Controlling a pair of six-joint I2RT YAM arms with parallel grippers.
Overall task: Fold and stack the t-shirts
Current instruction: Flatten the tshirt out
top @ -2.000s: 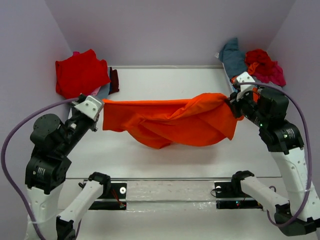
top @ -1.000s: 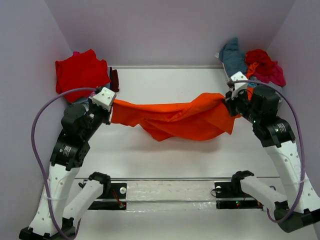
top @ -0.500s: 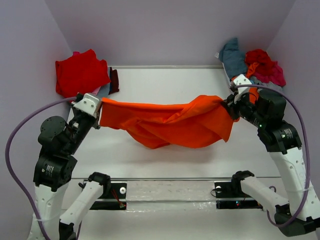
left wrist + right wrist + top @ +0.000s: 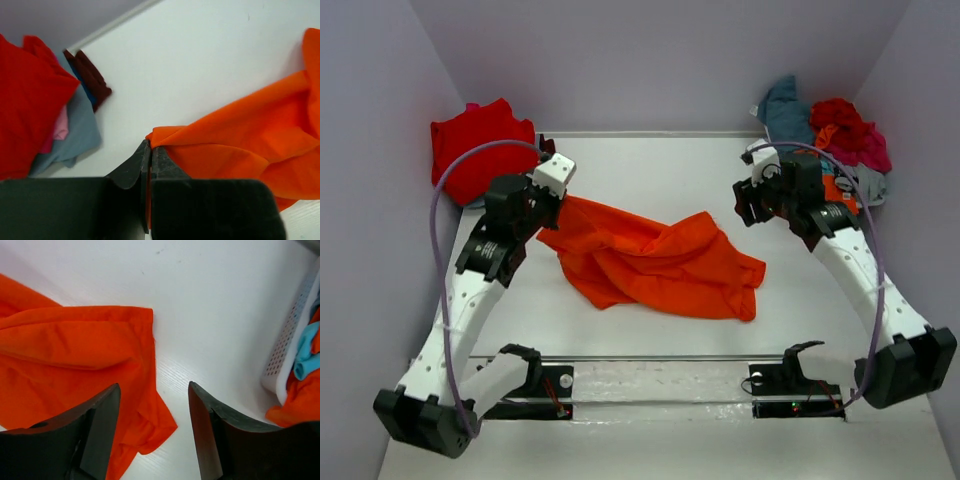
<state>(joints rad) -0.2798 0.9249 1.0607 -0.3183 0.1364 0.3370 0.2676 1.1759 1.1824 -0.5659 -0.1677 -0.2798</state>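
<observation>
A bright orange t-shirt [image 4: 650,262] lies crumpled across the middle of the white table. Its left corner is lifted, pinched in my left gripper [image 4: 560,203], which is shut on it. The left wrist view shows the cloth [image 4: 250,145] caught between the closed fingertips [image 4: 150,146]. My right gripper [image 4: 746,205] hovers open above the table, just off the shirt's right end. In the right wrist view the orange shirt [image 4: 75,350] lies flat below the spread jaws of the right gripper [image 4: 154,385], which hold nothing. A red t-shirt [image 4: 475,145] tops the stack at the back left.
Under the red shirt [image 4: 25,100] lie pink, grey-blue [image 4: 75,130] and dark maroon [image 4: 92,77] cloths. At the back right a white basket [image 4: 292,335] holds a heap of teal [image 4: 785,110], red [image 4: 840,120] and magenta [image 4: 870,150] shirts. Purple walls close in on both sides.
My right gripper has opened and let go of the orange shirt, whose right end dropped onto the table. The left gripper, still holding its corner, moved right and farther back.
</observation>
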